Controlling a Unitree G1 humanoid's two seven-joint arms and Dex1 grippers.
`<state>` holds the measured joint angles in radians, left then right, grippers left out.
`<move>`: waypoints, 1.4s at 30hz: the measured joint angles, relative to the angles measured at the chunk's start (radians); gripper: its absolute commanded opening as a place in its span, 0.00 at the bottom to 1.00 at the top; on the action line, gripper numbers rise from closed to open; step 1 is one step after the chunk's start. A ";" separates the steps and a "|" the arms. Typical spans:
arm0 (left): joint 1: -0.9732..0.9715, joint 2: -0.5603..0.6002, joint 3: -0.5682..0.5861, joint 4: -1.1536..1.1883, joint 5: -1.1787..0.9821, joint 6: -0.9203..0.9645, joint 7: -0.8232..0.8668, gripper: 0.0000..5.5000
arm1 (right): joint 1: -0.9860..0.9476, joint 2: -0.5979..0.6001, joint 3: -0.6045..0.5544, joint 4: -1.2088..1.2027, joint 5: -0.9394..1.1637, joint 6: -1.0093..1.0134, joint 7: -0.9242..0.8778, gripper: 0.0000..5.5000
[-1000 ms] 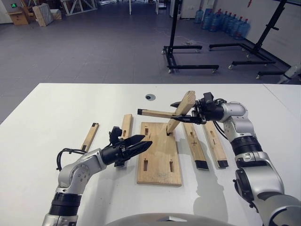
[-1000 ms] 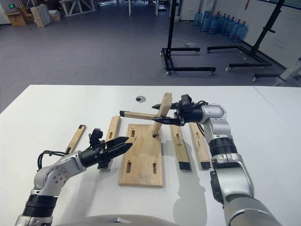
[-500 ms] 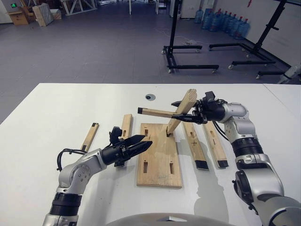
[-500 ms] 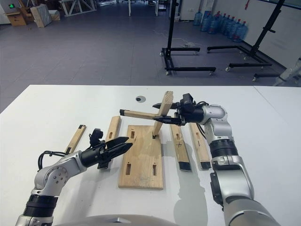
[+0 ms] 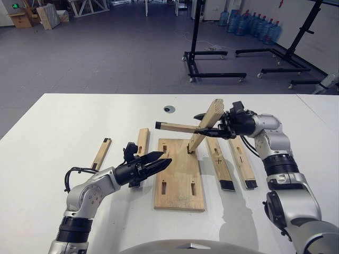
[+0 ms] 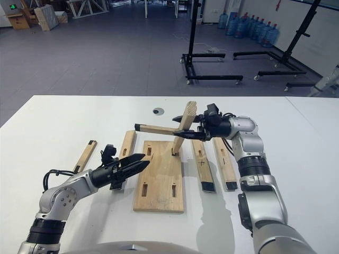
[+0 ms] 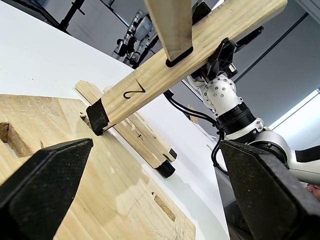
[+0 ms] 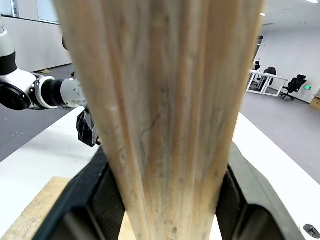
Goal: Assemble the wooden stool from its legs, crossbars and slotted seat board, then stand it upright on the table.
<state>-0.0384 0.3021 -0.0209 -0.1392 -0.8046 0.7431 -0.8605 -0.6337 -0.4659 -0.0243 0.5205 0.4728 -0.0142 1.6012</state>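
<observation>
The right pincer (image 5: pixel 203 124) is clamped across the upper half of a stool leg (image 5: pixel 213 111), one finger on each flat side, and holds it tilted above the table (image 5: pixel 53 121). A crossbar (image 5: pixel 175 127) is joined to this leg just below the pincer and sticks out level towards the robot's left. Down from the grip, the leg's black-tipped foot touches the slotted seat board (image 5: pixel 177 182) at its far right slot; whether it sits inside the slot cannot be told. Directly beneath this pincer and its wrist, two loose legs (image 5: pixel 218 161) lie flat side by side, just right of the board.

The left pincer (image 5: pixel 157 160) is empty, its fingers (image 7: pixel 45 190) spread apart, and hovers low over the board's left edge, pointing at the held leg. Behind its wrist lies a slotted wooden piece (image 5: pixel 142 140); farther to its left, a black-tipped bar (image 5: pixel 101 153) rests apart.
</observation>
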 measured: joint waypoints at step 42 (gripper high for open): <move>0.021 -0.080 -0.020 0.032 0.044 -0.065 0.040 0.85 | -0.328 -0.110 0.453 0.353 0.023 0.079 0.008 0.37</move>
<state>-0.0178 0.2222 -0.0409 -0.1075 -0.7601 0.6778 -0.8209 -0.9621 -0.5760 0.4284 0.8739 0.4962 0.0644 1.6090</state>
